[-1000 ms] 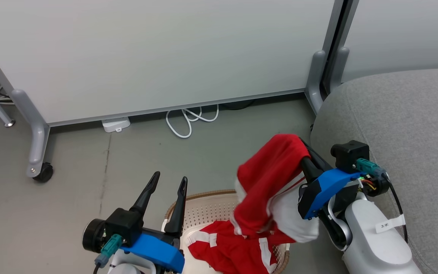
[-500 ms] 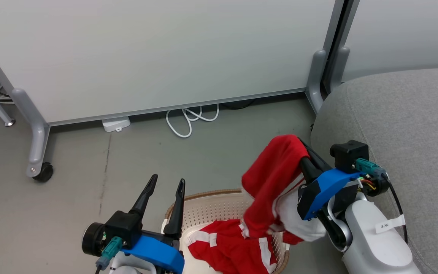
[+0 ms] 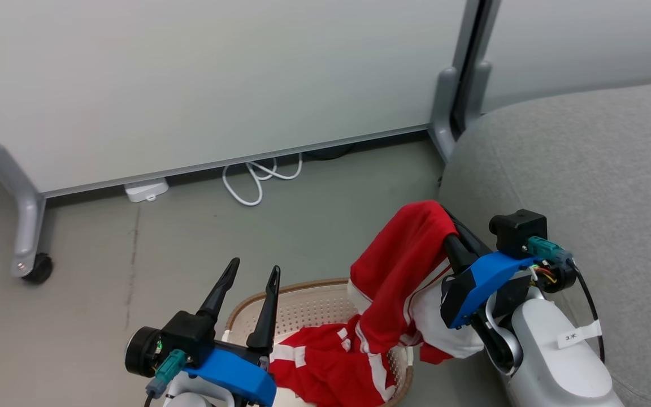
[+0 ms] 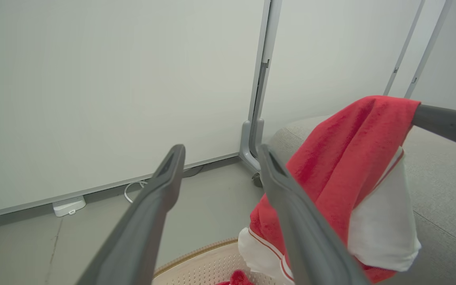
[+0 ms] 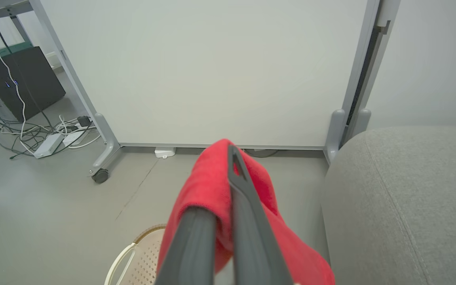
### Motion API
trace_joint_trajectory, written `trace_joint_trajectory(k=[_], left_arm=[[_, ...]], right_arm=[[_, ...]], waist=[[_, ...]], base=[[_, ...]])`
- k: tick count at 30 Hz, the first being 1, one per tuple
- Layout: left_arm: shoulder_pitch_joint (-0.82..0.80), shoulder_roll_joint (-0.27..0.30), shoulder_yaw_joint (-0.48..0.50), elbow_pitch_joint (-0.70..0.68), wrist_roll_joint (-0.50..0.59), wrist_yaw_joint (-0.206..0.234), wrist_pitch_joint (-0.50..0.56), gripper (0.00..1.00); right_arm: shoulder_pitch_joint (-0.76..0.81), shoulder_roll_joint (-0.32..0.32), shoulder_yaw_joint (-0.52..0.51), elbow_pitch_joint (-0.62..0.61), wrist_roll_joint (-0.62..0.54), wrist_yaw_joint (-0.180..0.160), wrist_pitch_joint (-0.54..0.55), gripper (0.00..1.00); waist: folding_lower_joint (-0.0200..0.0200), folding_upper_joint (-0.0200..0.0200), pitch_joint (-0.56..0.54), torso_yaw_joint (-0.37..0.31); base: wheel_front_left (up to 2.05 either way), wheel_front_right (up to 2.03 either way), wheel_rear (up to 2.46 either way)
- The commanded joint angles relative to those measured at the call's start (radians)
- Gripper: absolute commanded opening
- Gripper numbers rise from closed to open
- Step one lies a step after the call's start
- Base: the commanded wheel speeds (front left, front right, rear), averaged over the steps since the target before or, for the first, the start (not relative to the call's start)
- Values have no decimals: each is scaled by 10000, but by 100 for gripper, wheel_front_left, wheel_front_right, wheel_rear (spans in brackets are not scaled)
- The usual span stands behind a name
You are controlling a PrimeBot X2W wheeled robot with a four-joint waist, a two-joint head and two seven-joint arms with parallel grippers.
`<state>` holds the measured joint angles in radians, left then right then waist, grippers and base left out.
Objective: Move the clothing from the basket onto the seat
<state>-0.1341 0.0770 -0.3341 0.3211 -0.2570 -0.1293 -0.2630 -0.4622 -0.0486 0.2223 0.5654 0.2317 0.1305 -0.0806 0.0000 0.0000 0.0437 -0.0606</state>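
Clothing in right gripper, seemingly aloft

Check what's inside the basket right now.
A red-and-white garment pile lies in the basket, with bare perforated wall at the back. The lifted garment in the right pincer hangs over its right side, and the left pincer blocks the near left, hiding anything there.

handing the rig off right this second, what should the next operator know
Left gripper: open, holding nothing, by the rim of the basket.
Right gripper: shut on a red-and-white garment, raised beside the seat; the garment's lower end hangs over the basket.
Done: one garment lifted, not yet laid on the seat.
Left: lay it on the seat, then move the red clothing lying in the basket.
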Motion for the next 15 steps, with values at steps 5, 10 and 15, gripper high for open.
trace_joint_trajectory(k=[5,10,15], left_arm=[[-153,115,-5,-41,-48,-16,-27,100],[-231,159,-58,2,-30,-15,-27,100],[-267,182,-104,-1,-8,-16,-27,100]], right_arm=[[0,-34,112,-36,140,5,-103,0],[12,-30,129,32,143,5,-138,0],[-34,-28,104,100,88,5,-163,0]], waist=[[0,0,114,-939],[0,0,212,-1797],[0,0,290,-2637]], base=[[0,0,0],[0,0,0],[0,0,0]])
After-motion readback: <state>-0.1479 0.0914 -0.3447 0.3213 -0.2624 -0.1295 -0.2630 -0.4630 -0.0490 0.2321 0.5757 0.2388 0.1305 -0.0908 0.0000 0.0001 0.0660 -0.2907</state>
